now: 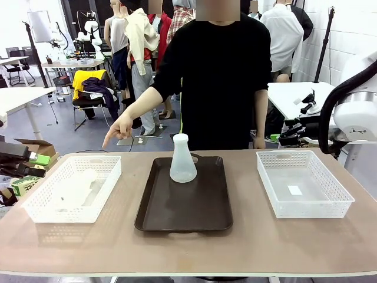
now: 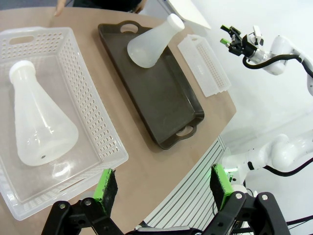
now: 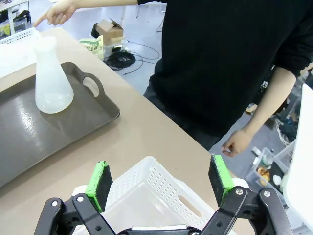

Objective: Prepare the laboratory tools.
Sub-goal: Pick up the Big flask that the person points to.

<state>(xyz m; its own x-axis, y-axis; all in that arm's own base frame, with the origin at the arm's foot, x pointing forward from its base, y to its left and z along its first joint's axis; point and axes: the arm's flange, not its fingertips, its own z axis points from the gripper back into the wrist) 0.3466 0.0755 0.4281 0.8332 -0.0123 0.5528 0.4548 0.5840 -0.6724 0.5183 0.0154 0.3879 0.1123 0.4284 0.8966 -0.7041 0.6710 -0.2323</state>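
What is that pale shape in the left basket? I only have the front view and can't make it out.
Observer: The left wrist view shows a flask lying on its side in the left basket.
Operator: Is the left gripper open?
Observer: Yes, the left gripper has its jaws wide apart with nothing between them.
Operator: And the right one?
Observer: The right gripper is open and empty too, above the right basket.

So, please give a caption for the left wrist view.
Frosted-white conical flask lying in white mesh basket; second flask upright on dark brown tray.
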